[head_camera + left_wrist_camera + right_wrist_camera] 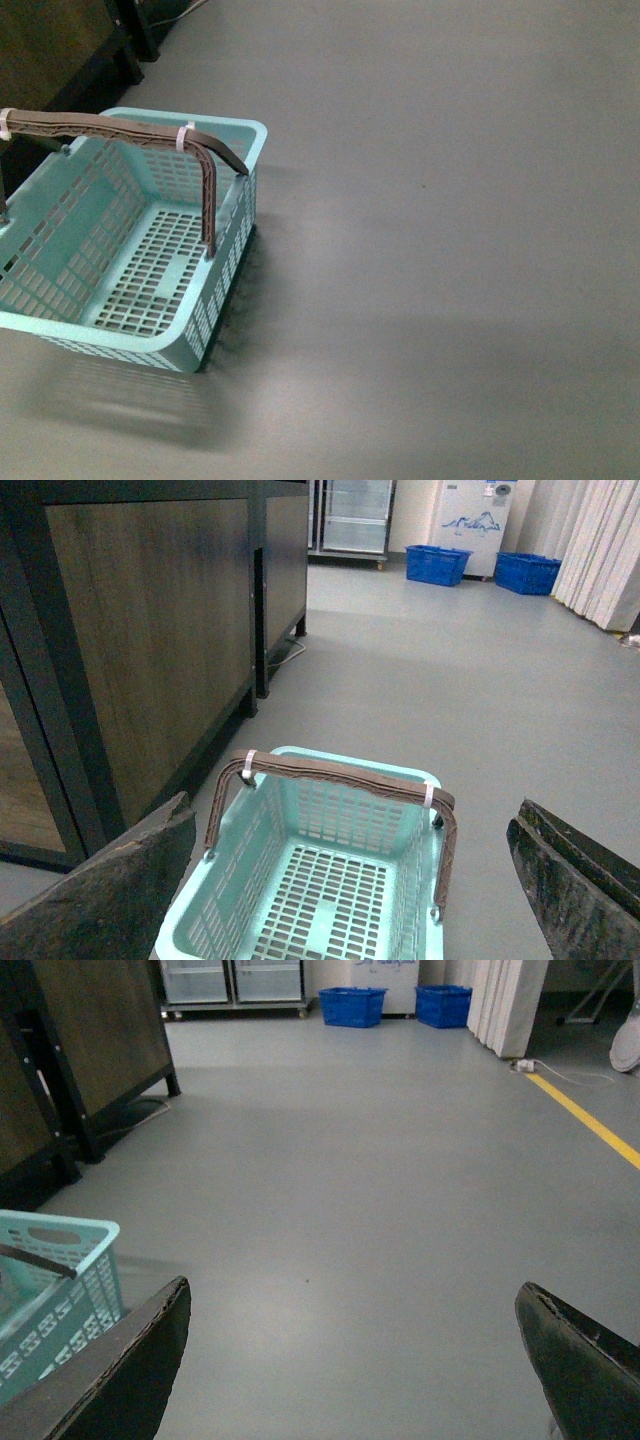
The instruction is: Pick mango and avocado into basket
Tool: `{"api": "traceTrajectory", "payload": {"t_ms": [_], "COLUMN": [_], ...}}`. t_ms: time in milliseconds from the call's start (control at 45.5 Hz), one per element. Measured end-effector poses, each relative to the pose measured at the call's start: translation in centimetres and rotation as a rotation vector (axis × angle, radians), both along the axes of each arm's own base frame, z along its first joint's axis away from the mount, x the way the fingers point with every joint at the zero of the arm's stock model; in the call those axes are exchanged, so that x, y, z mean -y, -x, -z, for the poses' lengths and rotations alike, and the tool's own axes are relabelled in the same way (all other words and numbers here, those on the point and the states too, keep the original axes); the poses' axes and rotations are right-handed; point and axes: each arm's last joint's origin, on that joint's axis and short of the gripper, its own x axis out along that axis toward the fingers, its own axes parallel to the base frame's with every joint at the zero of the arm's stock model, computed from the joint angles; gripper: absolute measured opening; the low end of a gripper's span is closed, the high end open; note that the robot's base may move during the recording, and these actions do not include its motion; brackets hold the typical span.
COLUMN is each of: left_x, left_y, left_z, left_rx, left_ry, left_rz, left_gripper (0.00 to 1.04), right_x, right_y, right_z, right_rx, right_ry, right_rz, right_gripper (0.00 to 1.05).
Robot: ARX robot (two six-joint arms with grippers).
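**Spotter:** What could go wrong from here?

**Operator:** Starting at my left, the dark wood cabinet (150, 630) stands near the basket (110, 335), so a wide swing of that arm could clip it. The basket sits on the floor (450, 200), empty, with its brown handle (120, 127) raised across the opening. I think a fruit let go from above could strike the handle and bounce out. The basket also looks light, so a nudge might slide it.

**Spotter:** And the fruit?

**Operator:** I see neither the mango nor the avocado in any view, so I'd be hunting blind. My left fingers (120, 890) are spread wide over the basket, holding nothing. My right fingers (130, 1360) are just as wide and bare, over open floor beside it.

**Spotter:** What's the surface like?

**Operator:** Smooth grey floor. I'd guess a dropped fruit would roll far on it. Across the room there are blue crates (352, 1005), pale curtains (510, 1005), and on the right a yellow line (585, 1115).
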Motion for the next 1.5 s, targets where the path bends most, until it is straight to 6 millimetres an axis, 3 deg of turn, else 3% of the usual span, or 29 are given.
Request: {"api": "traceTrajectory", "payload": {"t_ms": [660, 770, 858, 1012, 1188, 1319, 1495], "left_x": [0.0, 0.0, -0.1, -1.1, -3.1, -4.6, -4.5], "left_y": [0.0, -0.4, -1.2, -3.3, -6.4, -11.5, -17.1], "left_z": [0.0, -0.2, -0.8, -2.8, -3.3, -1.0, 2.1], "left_rx": [-0.001, -0.254, -0.334, -0.343, -0.317, -0.351, -0.407], "left_ry": [0.001, 0.274, 0.519, 0.918, 1.141, 1.225, 1.256], "left_rz": [0.000, 0.091, 0.080, 0.043, -0.049, -0.179, -0.229], "left_gripper": [0.96, 0.96, 0.96, 0.96, 0.96, 0.96, 0.96], "right_x": [0.0, 0.0, 0.0, 0.0, 0.0, 0.0, 0.0], "right_y": [0.0, 0.0, 0.0, 0.0, 0.0, 0.0, 0.0], "right_z": [0.0, 0.0, 0.0, 0.0, 0.0, 0.0, 0.0], "right_rx": [0.000, 0.000, 0.000, 0.000, 0.000, 0.000, 0.000], "right_ry": [0.000, 0.000, 0.000, 0.000, 0.000, 0.000, 0.000], "right_rz": [0.000, 0.000, 0.000, 0.000, 0.000, 0.000, 0.000], "right_gripper": [0.96, 0.96, 0.96, 0.96, 0.96, 0.96, 0.96]}}
